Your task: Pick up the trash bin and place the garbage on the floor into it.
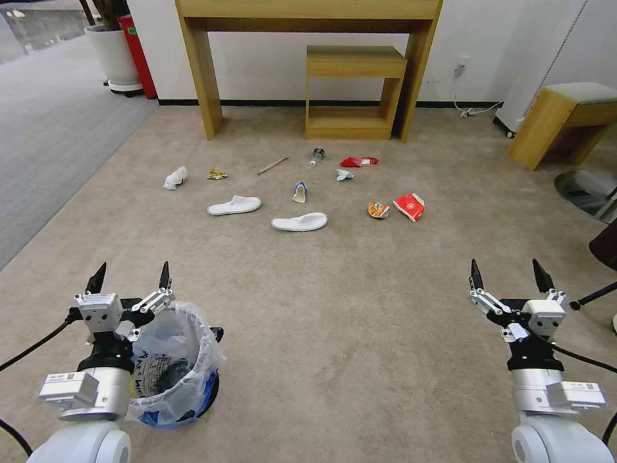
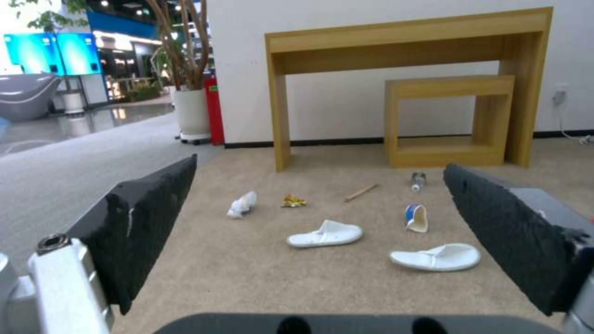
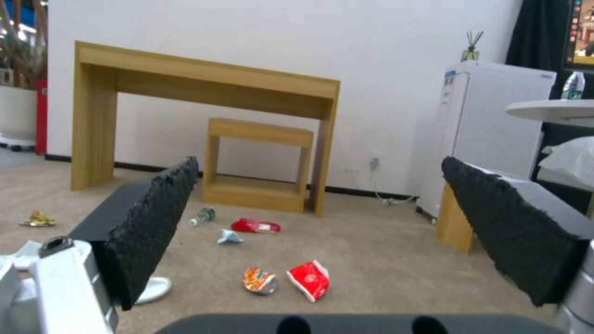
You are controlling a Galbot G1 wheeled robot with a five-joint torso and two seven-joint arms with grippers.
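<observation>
The trash bin (image 1: 177, 370), blue at the base and lined with a crinkly white bag, stands on the beige carpet floor (image 1: 360, 308) at near left. My left gripper (image 1: 130, 276) hovers open just beside and above its rim, holding nothing. My right gripper (image 1: 508, 275) is open at near right, over bare carpet. The garbage lies farther ahead: two white slippers (image 1: 234, 205) (image 1: 299, 222), crumpled paper (image 1: 175, 178), a wooden stick (image 1: 272, 166), a small bottle (image 1: 316, 155), red packets (image 1: 359, 161) (image 1: 409, 206), an orange wrapper (image 1: 378, 209) and a blue-white carton (image 1: 299, 191).
A tall wooden console table (image 1: 308, 38) with a low wooden shelf (image 1: 353, 90) under it stands against the far wall. A wooden stool (image 1: 565, 122) and a chair base (image 1: 588, 190) sit at right. Grey ribbed carpet (image 1: 51, 135) lies to the left.
</observation>
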